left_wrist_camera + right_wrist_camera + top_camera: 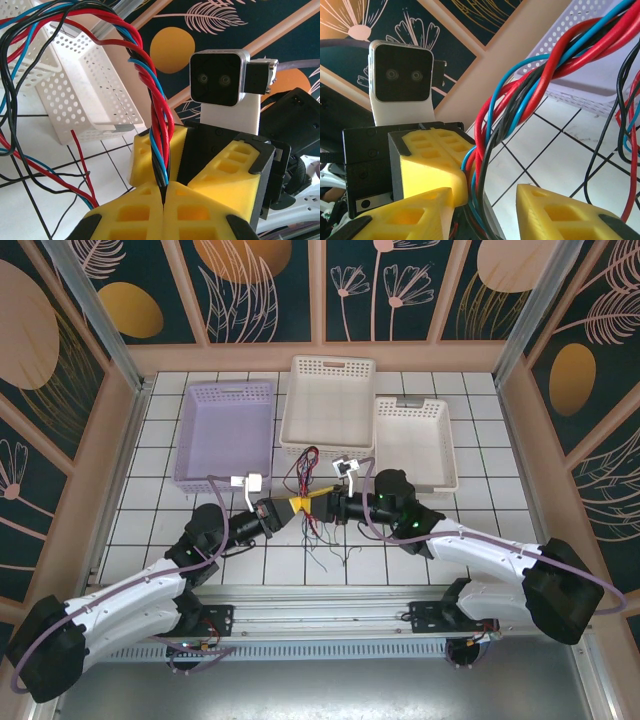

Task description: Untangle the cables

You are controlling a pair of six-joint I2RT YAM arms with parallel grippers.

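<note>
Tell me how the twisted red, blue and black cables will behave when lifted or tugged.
Probably floppy: the cables curve and droop in loose loops beyond the left hand pinching them. Likely light, since that narrow pinch seems to hold the twist up. They may resist sliding apart, as the strands wind round each other near the open right hand.

No legible text or markings

Cables [159,125]: thin red, blue and black wires, twisted into 1 rope-like bundle. Bundle held up off tiled table [140,530], mid-workspace. Loose strands splay at both ends: some loop toward white basket [328,405], others trail onto tiles. Tangled, not separated.
</note>
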